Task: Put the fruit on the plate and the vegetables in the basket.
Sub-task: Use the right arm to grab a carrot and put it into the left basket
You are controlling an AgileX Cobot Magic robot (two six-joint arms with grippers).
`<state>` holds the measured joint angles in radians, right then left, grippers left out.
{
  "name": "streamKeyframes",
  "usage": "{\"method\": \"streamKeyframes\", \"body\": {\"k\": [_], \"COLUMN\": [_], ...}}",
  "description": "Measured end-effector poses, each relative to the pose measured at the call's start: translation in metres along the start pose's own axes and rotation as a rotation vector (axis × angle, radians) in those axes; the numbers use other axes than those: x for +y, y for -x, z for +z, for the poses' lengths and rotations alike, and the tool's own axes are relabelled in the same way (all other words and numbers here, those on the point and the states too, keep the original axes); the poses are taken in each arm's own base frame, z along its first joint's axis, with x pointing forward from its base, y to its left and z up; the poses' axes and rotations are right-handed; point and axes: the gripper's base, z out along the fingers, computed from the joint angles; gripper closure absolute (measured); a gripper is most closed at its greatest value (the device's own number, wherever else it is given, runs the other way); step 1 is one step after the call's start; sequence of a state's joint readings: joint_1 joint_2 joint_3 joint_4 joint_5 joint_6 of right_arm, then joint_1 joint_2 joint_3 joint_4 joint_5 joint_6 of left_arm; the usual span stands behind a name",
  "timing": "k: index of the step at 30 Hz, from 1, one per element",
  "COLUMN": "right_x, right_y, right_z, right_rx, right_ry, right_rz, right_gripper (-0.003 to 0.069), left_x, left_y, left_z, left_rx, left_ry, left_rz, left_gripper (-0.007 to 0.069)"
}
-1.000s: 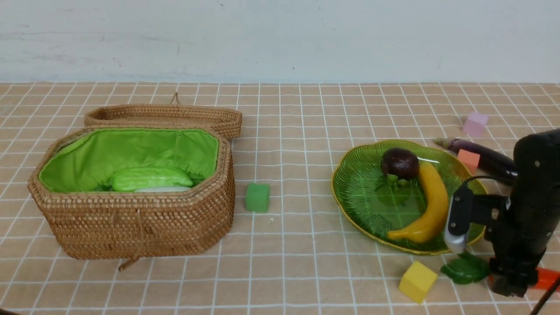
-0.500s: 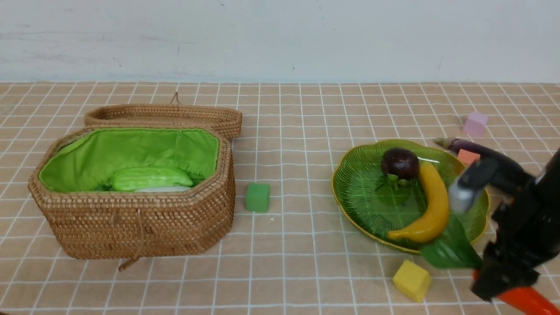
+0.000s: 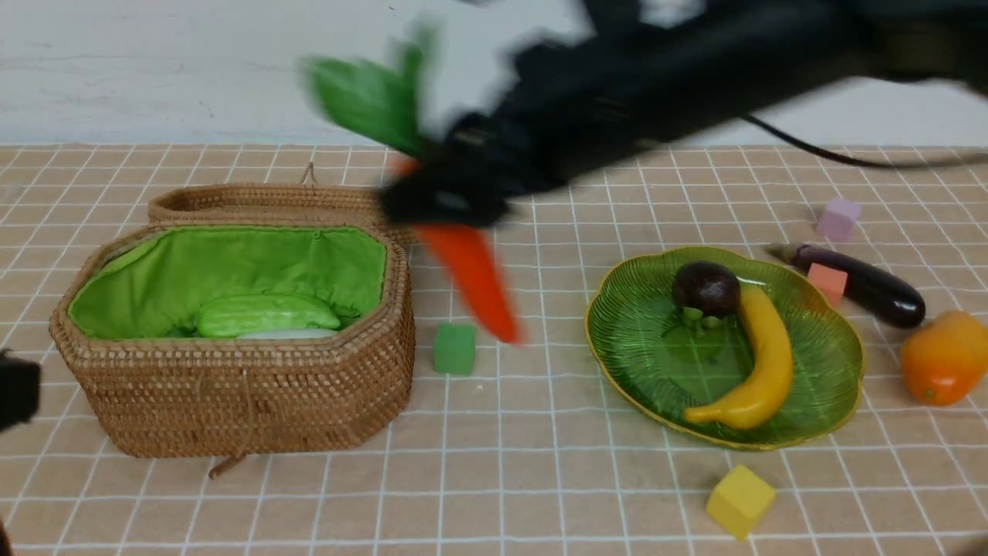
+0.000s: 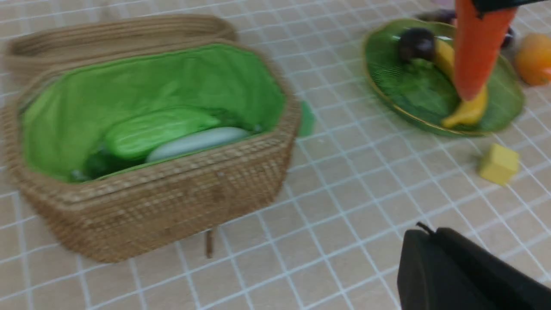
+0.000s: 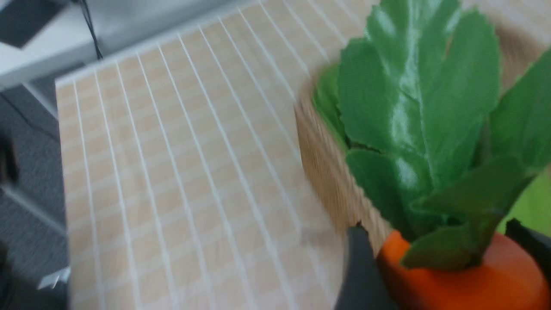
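My right gripper is shut on the carrot, which hangs blurred in the air just right of the basket, its leaves pointing up. Black fingers press the carrot's top from both sides. Inside the basket lie the green gourd and the white radish. On the plate rest the mangosteen and the banana. The eggplant and the mango lie on the table right of the plate. My left gripper is shut and empty, raised over the table's near left.
Foam cubes are scattered about: a green one beside the basket, a yellow one in front of the plate, an orange-pink one against the eggplant, a lilac one behind it. The basket lid lies open at the back.
The right arm lifted the carrot from the table's front right and swung it fast leftward to beside the basket. The mango, hidden behind the arm before, now shows.
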<state>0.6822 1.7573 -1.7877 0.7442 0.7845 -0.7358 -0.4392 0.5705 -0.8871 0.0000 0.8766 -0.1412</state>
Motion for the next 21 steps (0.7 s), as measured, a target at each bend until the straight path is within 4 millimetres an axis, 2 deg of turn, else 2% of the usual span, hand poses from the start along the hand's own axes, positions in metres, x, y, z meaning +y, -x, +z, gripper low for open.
{"method": "streamKeyframes", "body": {"k": [2, 3, 4, 5, 6, 7, 8, 10, 12, 15, 17, 21], "right_x": [-0.002, -0.003, -0.006, -0.012, -0.015, -0.023, -0.025, -0.035, -0.043, -0.049, -0.051, -0.049], "right_y": [0.013, 0.015, 0.024, 0.022, 0.026, 0.02, 0.021, 0.008, -0.004, -0.016, -0.015, 0.004], "right_z": [0.03, 0.036, 0.052, 0.076, 0.081, 0.102, 0.107, 0.13, 0.144, 0.149, 0.142, 0.105], "right_rx": [-0.04, -0.047, -0.079, -0.083, -0.103, -0.098, -0.107, -0.074, -0.015, 0.088, 0.13, 0.187], "right_ry": [0.012, 0.014, 0.018, 0.025, 0.022, 0.017, 0.014, 0.005, -0.008, -0.045, -0.079, -0.15], "right_rz": [-0.042, -0.05, -0.085, -0.108, -0.133, -0.159, -0.179, -0.212, -0.25, -0.264, -0.231, -0.15], "right_gripper": [0.0246, 0.0246, 0.0246, 0.0246, 0.0246, 0.0246, 0.0246, 0.0245, 0.02, 0.0062, 0.0004, -0.0001], "left_x": [0.001, 0.002, 0.002, 0.002, 0.002, 0.002, 0.002, 0.002, 0.002, 0.001, 0.0, -0.005], "left_y": [0.0, 0.0, 0.0, 0.0, 0.0, 0.0, 0.0, 0.0, 0.0, 0.0, 0.0, 0.001], "left_z": [0.0, 0.0, 0.0, 0.0, 0.0, 0.0, 0.0, 0.0, 0.0, 0.0, 0.0, 0.0], "left_rx": [-0.003, -0.003, -0.004, -0.005, -0.005, -0.005, -0.005, -0.005, -0.005, -0.005, -0.005, -0.017], "left_ry": [0.016, 0.017, 0.019, 0.019, 0.019, 0.019, 0.019, 0.019, 0.019, 0.015, 0.005, -0.058], "left_rz": [-0.01, -0.009, -0.015, -0.017, -0.017, -0.018, -0.017, -0.018, -0.018, -0.008, 0.014, 0.039], "left_gripper": [0.0632, 0.0632, 0.0632, 0.0632, 0.0632, 0.0632, 0.0632, 0.063, 0.063, 0.063, 0.063, 0.063]}}
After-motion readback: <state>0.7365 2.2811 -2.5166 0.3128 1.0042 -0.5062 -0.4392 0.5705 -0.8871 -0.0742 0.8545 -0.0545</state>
